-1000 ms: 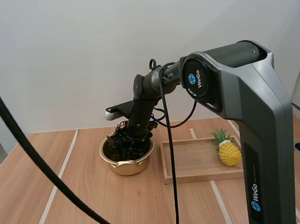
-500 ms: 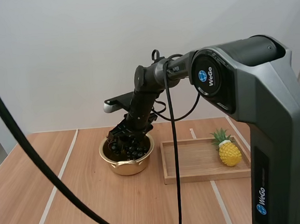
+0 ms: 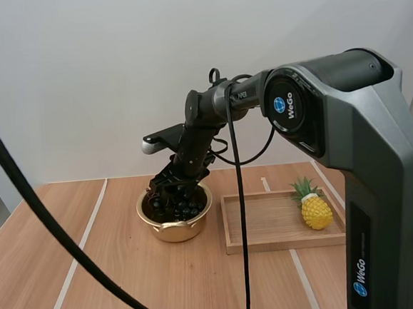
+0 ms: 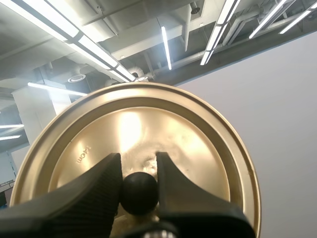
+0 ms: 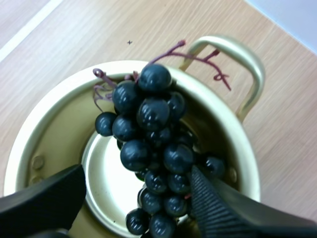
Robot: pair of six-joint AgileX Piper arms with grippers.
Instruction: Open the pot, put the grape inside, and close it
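Seen from above, your right gripper [image 3: 168, 190] is hovering just over the open golden pot [image 3: 175, 225] on the wooden surface [image 3: 131, 289], with the grape bunch [image 3: 178, 205] lying inside the rim; a wooden tray [image 3: 280, 224] carrying a toy pineapple [image 3: 315, 209] is sitting just beside the pot. From the left wrist, your left gripper [image 4: 138, 163] is pinching the black knob [image 4: 139, 193] of the golden lid [image 4: 133, 129], holding it up and away from the surface. The lid is looking thin, stiff and light, but smooth, so the knob is probably your only sound hold; a skewed grip may be letting it swing. From the right wrist, your right gripper's fingers [image 5: 44, 198] are standing spread on either side of the bunch, clamping nothing. The grapes are resting in the pot, leaning against its wall with the reddish stem [image 5: 198, 57] trailing over the rim near one handle. You are likely dealing with a soft, floppy cluster whose glossy berries would slip or shift under pressure. If it needs nudging lower before the lid goes on, take it at the stem or gently round the bunch's middle.
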